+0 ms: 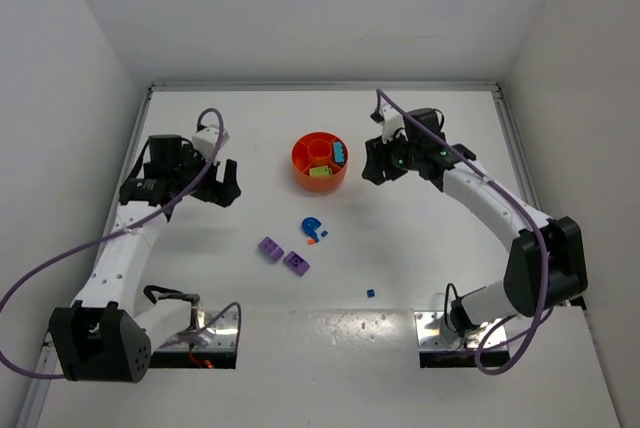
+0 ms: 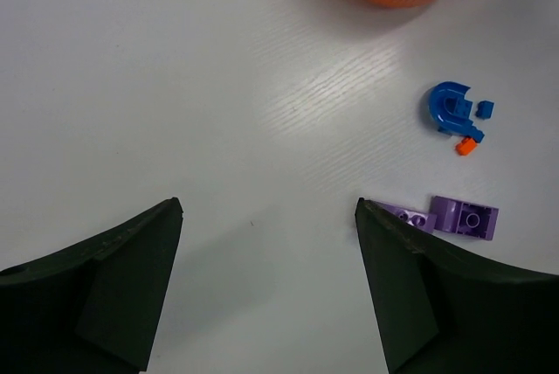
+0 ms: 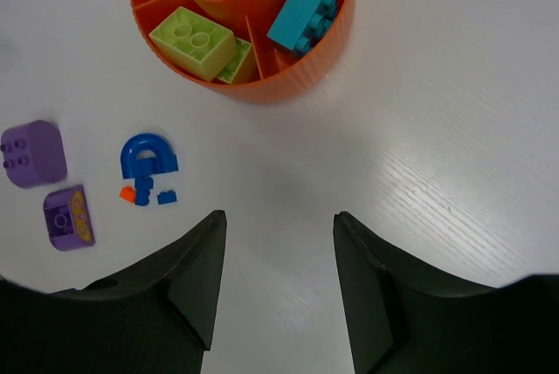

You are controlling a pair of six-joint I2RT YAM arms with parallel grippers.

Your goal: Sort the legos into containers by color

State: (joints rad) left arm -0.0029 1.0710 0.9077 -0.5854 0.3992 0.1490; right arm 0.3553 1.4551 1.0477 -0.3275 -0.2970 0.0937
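The orange bowl (image 1: pixel 320 161) stands at the table's middle back; it also shows in the right wrist view (image 3: pixel 244 33) holding a teal brick (image 3: pixel 310 3), lime-yellow bricks (image 3: pixel 192 40) and an orange piece in its central cup. On the table lie a blue arch brick (image 1: pixel 312 227), small blue and orange bits (image 3: pixel 144 190), two purple bricks (image 1: pixel 283 255) and a tiny blue brick (image 1: pixel 370 293). My left gripper (image 1: pixel 222 183) is open and empty, left of the bowl. My right gripper (image 1: pixel 378 166) is open and empty, right of the bowl.
White walls close in the table on the left, back and right. The arm bases and metal mounting plates (image 1: pixel 215 326) sit at the near edge, with purple cables looping beside each arm.
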